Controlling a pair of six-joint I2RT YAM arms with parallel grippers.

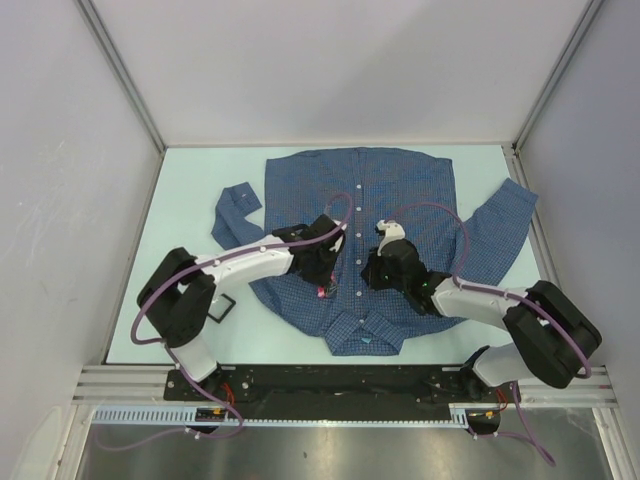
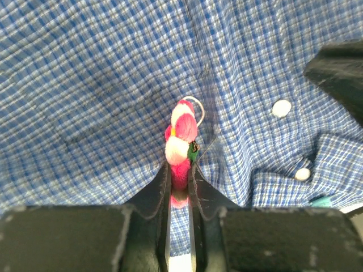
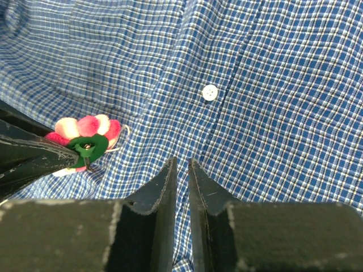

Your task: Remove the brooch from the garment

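Nearest the arm bases, the garment (image 1: 400, 190) lay flat on the table (image 1: 190, 200) with its collar (image 1: 365, 340) at the near end of the button row (image 1: 361, 237). Just to the left arm's side of that row, close to its near end, we found the brooch (image 2: 181, 139). It was pinched edge-on in the left end effector (image 2: 179, 170), whose fingers were closed on the lower petals, with the pink and white tufts standing above the fingertips. A thin wire loop (image 2: 197, 105) showed at the brooch's far edge. From the right wrist we saw its green backing turned towards us, so we judged the flower had been tipped up off the cloth.

On the other side of the button row, the right end effector (image 3: 181, 164) hung close over the checked fabric. Its fingers were parted by a narrow gap and held nothing — neither cloth nor pin.

So the grasp was done. What we could not tell was whether the pin was clear of the weave — its point was hidden behind the petals. By our reckoning, what was left was to draw the brooch away from the button row and off the garment, perhaps with the cloth held down. Beyond the row's far end, the shirt's hem lay spread and undisturbed, as did the sleeves out to either side.
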